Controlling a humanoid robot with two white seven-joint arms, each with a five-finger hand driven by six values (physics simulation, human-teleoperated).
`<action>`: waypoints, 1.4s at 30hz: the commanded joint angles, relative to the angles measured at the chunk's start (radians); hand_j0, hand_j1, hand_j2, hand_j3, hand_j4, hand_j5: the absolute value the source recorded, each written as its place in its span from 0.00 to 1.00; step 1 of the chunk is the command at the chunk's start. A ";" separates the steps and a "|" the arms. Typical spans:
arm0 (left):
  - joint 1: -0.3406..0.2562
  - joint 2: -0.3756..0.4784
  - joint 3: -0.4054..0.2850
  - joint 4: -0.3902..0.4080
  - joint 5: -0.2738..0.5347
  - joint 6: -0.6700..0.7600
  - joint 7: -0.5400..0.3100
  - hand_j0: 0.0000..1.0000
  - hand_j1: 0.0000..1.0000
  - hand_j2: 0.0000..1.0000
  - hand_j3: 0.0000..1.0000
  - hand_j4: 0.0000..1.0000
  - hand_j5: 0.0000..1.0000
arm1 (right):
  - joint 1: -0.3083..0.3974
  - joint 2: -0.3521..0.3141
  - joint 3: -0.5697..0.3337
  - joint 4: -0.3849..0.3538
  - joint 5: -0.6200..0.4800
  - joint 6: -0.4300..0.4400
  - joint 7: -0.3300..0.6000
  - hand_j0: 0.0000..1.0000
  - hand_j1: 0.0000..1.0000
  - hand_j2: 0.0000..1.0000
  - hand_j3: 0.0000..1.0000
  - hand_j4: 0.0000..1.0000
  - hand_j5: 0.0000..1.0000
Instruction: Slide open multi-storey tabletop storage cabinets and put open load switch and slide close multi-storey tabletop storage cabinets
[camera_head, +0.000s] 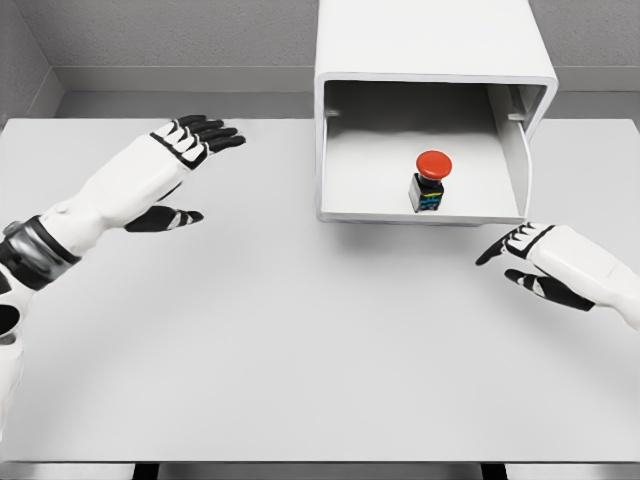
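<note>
A white tabletop storage cabinet (430, 40) stands at the back of the table, right of centre, with its drawer (340, 215) slid out toward me. Inside the drawer a load switch (430, 182) with a red mushroom cap and black body stands upright. My left hand (190, 165) hovers over the table at the left, well away from the cabinet, fingers spread and holding nothing. My right hand (520, 262) hangs just below the drawer's front right corner, fingers relaxed and empty, apart from the drawer.
The white table (300, 350) stretches across the view, with its front edge at the bottom. A grey wall runs behind the cabinet.
</note>
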 joint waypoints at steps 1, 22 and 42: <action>0.009 0.092 0.148 0.028 0.092 0.004 0.001 1.00 1.00 1.00 1.00 1.00 1.00 | 0.000 0.006 0.001 0.002 0.000 0.002 0.000 0.59 0.59 0.59 0.59 0.59 0.59; 0.103 0.080 0.160 0.218 0.063 0.004 -0.003 1.00 1.00 1.00 1.00 1.00 1.00 | -0.077 0.026 0.036 0.047 0.001 0.002 0.000 0.59 0.59 0.59 0.59 0.59 0.59; 0.103 0.078 0.156 0.218 0.063 0.004 -0.003 1.00 1.00 1.00 1.00 1.00 1.00 | -0.218 0.143 0.143 0.056 0.039 0.002 0.002 0.59 0.59 0.59 0.59 0.59 0.59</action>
